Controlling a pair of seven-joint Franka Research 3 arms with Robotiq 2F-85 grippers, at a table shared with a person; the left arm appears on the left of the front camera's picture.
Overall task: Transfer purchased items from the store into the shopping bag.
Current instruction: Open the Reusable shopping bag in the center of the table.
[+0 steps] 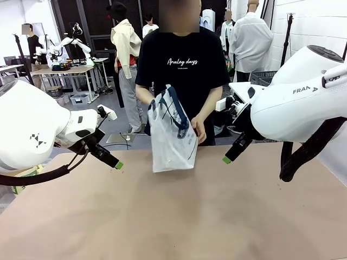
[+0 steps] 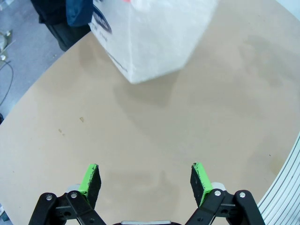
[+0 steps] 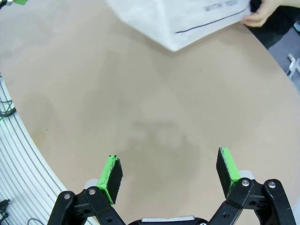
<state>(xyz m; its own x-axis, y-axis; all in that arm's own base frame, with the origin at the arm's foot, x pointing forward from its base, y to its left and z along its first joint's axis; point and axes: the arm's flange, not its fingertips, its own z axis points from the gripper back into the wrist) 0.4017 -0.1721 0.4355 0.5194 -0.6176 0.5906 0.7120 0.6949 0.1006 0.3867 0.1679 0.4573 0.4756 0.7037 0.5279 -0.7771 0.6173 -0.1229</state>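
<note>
A person at the far side of the table holds the shopping bag [image 1: 172, 142] upright, one hand on its navy handles and the other hand [image 1: 198, 129] at its side. Whitish and translucent, the bag reaches down toward the tabletop; I cannot tell if it touches. The purchased items are out of view. My left gripper [image 1: 117, 164] hangs open to the left of the bag, empty. My right gripper [image 1: 227, 160] hangs open to its right, also empty. Ahead of the open left gripper [image 2: 145, 180] is the bag [image 2: 152, 40]. Ahead of the open right gripper [image 3: 168, 171] is the bag [image 3: 187, 21].
The brown table [image 1: 179, 216] spreads wide and bare between the grippers and the near edge. Its rounded edge [image 2: 33, 89] curves past the bag toward the floor. A metal rail [image 3: 14, 140] runs along one side. Dark lattice baskets [image 1: 263, 77] stand behind the person.
</note>
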